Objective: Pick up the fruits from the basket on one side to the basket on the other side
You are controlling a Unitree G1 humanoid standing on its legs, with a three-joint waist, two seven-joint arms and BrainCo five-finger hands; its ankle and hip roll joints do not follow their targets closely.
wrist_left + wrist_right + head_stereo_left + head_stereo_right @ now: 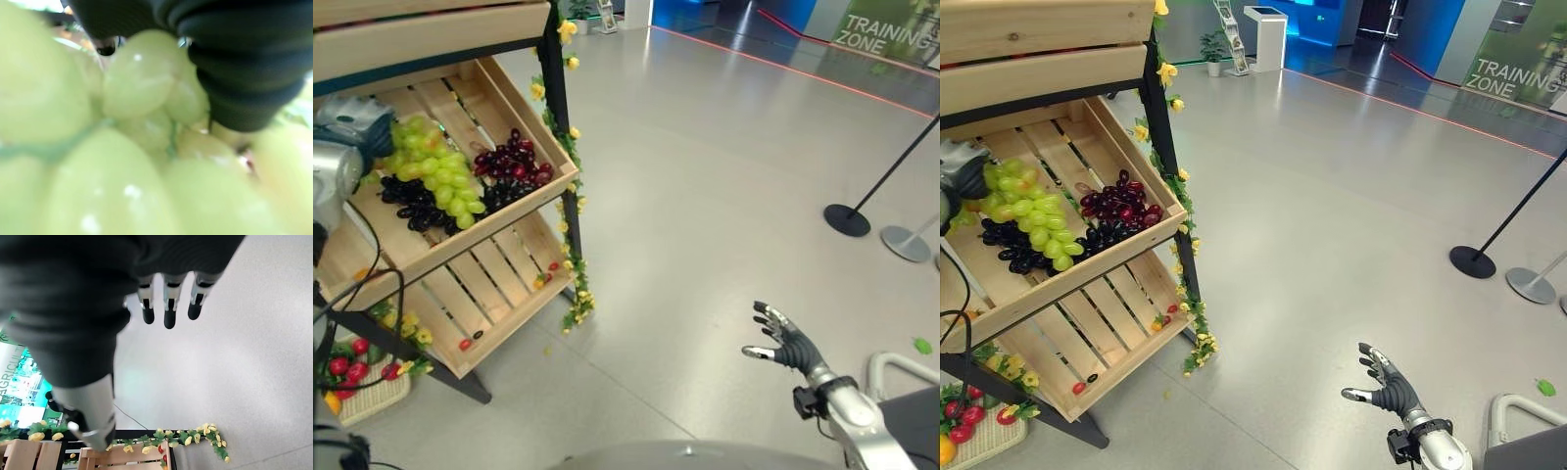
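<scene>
Crowding the slatted wooden crate point(524, 117): round, glossy green grapes point(435, 166).

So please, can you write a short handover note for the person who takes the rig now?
Left hand: at the green grapes in the upper crate; its fingers are hidden, so the grasp is unclear.
Right hand: open, idle over the floor.
Dark grapes and red grapes lie in the same crate. A wicker basket with red fruit stands on the floor.
Whether the grapes are held or being let go can't be told, nor how far along the transfer is.
</scene>
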